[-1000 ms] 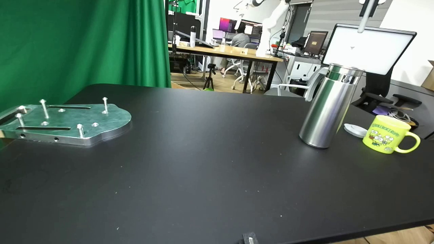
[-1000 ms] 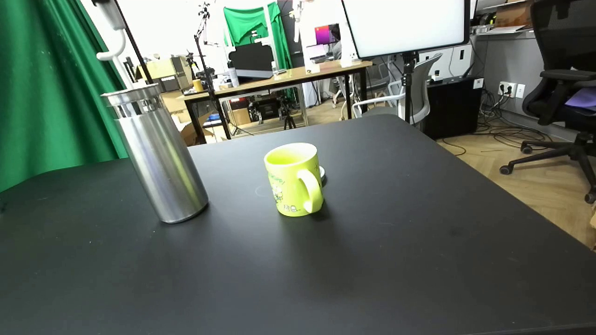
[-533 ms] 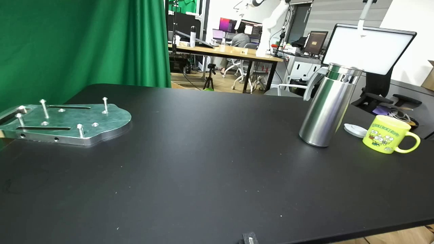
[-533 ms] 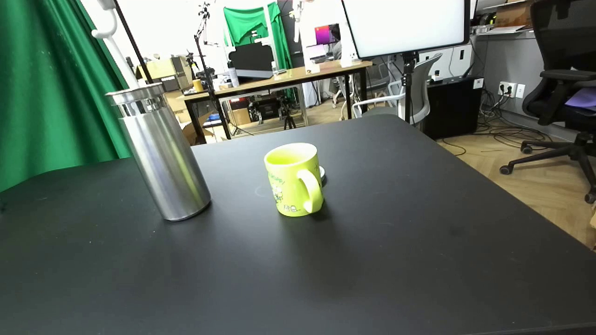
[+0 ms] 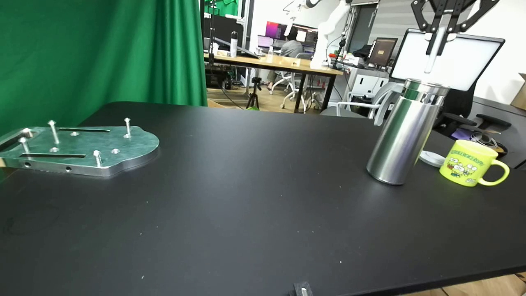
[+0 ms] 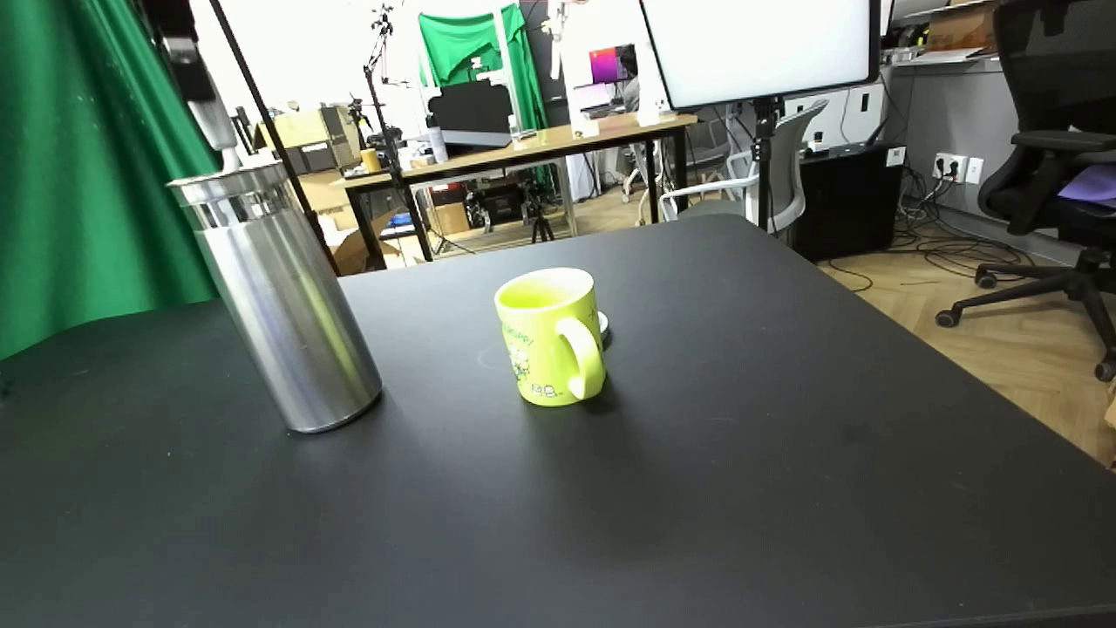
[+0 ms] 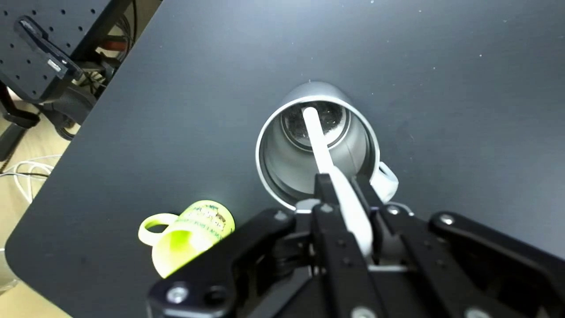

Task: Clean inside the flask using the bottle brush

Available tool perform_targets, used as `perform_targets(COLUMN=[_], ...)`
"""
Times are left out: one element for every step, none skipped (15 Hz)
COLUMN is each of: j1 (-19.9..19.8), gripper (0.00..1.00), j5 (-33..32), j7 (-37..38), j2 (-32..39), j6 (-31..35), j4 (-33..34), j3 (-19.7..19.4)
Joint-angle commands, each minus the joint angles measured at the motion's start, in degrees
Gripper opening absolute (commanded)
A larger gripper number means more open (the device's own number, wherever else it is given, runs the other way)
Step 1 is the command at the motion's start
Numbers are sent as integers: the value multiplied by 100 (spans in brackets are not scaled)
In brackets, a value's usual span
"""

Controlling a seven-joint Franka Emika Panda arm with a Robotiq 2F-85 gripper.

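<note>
From my remote seat, I'm grasping the white brush handle (image 7: pixel 338 180) in my gripper (image 5: pixel 435 51), angling it downward; the flask (image 5: pixel 407 135) is standing just below my fingertips, rightward in an exterior view, left of the yellow-green mug (image 5: pixel 468 163).

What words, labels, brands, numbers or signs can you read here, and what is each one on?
"KEROKEROPPI", apparently, in green on the yellow-green mug; first letters blurred.
Small marks near the mug's base: too small to make out.
Background monitor and cardboard boxes: any writing is too small or blurred.
Steel flask: no text visible.
</note>
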Motion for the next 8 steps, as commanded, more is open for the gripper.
perform_targets(j1=[19, 22, 27, 32, 41, 47, 55, 62], gripper=[4, 4, 4, 4, 4, 4, 4, 4], j5=[50, 49, 37, 39, 31, 32, 29, 28], j7=[-20, -14, -2, -9, -8, -19, -29, -36], j2=[267, 339, 390, 414, 385, 350, 301, 255], j6=[-32, -46, -64, -76, -98, -98, -103, -95], j4=[-1, 18, 52, 82, 127, 143, 154, 153], j3=[-87, -104, -118, -131, -133, -132, -125, -119])
